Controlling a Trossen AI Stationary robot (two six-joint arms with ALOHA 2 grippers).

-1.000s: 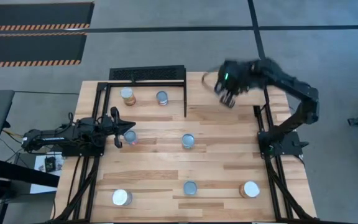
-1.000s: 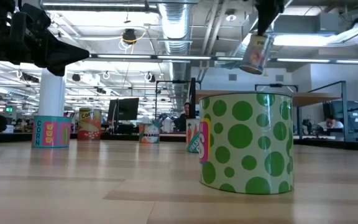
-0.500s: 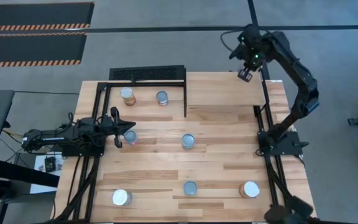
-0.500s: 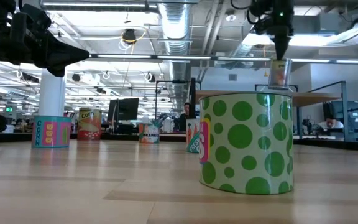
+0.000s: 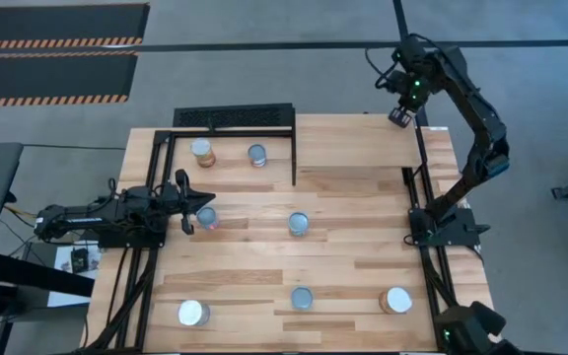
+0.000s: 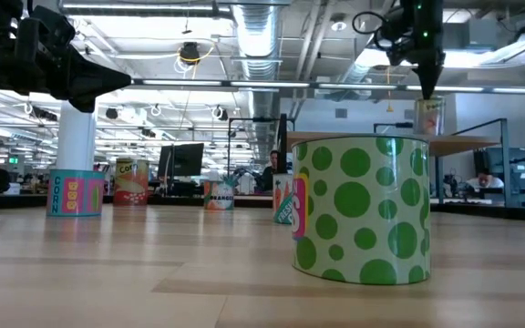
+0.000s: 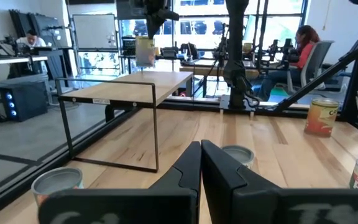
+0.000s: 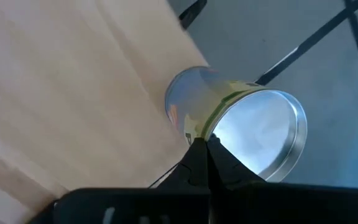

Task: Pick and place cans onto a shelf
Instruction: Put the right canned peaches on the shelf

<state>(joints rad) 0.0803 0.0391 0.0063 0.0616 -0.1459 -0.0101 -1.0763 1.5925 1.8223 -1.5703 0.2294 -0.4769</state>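
Observation:
My right gripper (image 5: 400,115) is shut on a can (image 6: 428,117) with a silvery top (image 8: 260,134) over the far right corner of the wooden shelf (image 5: 353,143). The can's bottom is at the shelf top; I cannot tell whether it touches. My left gripper (image 5: 205,205) is shut and empty at the table's left, beside a red-labelled can (image 5: 206,218). Other cans stand on their bases on the table: two at the far left (image 5: 202,151) (image 5: 256,154), one in the middle (image 5: 299,224), three near the front edge (image 5: 193,314) (image 5: 302,298) (image 5: 396,301). My right gripper pinches the can's top rim (image 8: 211,134) on one side between its two fingers. The fingers (image 6: 426,84) come from above and point down. The can hangs upright below them, over the shelf's far right corner.
A green-dotted can (image 6: 361,208) stands close in the low view. A black mesh rack (image 5: 233,116) sits at the far left beside the shelf. Black frame rails (image 5: 424,227) run along both table sides. People sit in the room beyond the table (image 7: 300,53).
My right gripper has carried the can from above the shelf's middle toward the table's far right corner and down toward the shelf top. The can, tilted a second ago, now hangs upright. The gripper has stayed shut on it.

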